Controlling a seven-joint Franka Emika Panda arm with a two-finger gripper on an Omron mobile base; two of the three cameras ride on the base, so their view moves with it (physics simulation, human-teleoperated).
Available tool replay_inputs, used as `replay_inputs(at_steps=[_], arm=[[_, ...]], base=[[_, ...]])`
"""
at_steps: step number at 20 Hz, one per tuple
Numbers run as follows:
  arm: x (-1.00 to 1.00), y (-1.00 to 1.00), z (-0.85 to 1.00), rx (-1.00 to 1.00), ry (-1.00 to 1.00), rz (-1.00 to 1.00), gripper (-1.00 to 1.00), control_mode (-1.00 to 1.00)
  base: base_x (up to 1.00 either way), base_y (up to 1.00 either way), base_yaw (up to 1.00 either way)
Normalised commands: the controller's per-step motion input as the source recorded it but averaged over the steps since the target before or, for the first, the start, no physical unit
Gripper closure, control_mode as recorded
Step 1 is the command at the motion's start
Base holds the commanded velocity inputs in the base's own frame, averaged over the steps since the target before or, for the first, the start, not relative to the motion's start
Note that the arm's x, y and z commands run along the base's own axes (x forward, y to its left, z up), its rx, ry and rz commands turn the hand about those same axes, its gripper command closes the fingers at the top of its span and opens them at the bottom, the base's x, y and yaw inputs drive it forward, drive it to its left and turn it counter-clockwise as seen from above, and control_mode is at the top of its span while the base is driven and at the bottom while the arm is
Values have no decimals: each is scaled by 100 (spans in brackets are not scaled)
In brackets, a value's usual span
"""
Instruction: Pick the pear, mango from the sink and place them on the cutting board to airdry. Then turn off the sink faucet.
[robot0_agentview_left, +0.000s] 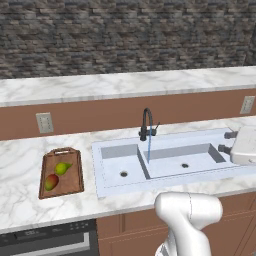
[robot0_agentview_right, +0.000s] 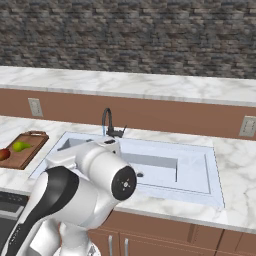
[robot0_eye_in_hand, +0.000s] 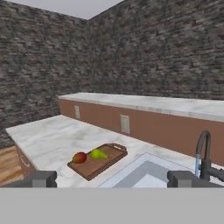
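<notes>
The yellow-green pear (robot0_agentview_left: 62, 168) and the red-orange mango (robot0_agentview_left: 51, 182) lie side by side on the brown cutting board (robot0_agentview_left: 72, 182), left of the white sink (robot0_agentview_left: 165, 176). In the hand view the pear (robot0_eye_in_hand: 98, 154) and mango (robot0_eye_in_hand: 79, 157) rest on the cutting board (robot0_eye_in_hand: 94, 168), beyond the sink's corner (robot0_eye_in_hand: 131, 173). A thin blue stream runs from the black sink faucet (robot0_agentview_left: 146, 124) into the basin. My gripper (robot0_agentview_left: 227, 141) hovers open over the sink's right end, fingers pointing left, nothing between them. The faucet (robot0_eye_in_hand: 203, 151) stands to the right in the hand view.
A raised marble ledge and a dark stone wall run behind the counter. Wall outlets (robot0_agentview_left: 44, 122) (robot0_agentview_left: 247, 104) sit on the brown backsplash. A dark appliance (robot0_agentview_left: 50, 240) is under the counter's left front. My own arm (robot0_agentview_right: 90, 185) blocks the sink's left half in the right base view.
</notes>
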Motion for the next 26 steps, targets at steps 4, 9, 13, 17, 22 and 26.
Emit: replay_inputs(at_steps=[4, 9, 13, 17, 22, 26], arm=[[15, 0, -30, 1, -3, -10, -100, -100], [20, 7, -30, 1, -3, -6, -100, -100], [17, 14, -26, 1, -5, -3, -100, -100], [10, 14, -23, 2, -9, -2, -100, -100], [10, 13, -20, 1, -11, -2, -100, -100], [21, 21, -18, 2, -9, -5, -100, -100]], base=[[0, 0, 0], [0, 0, 0], [0, 0, 0], [0, 0, 0], [0, 0, 0], [0, 0, 0]])
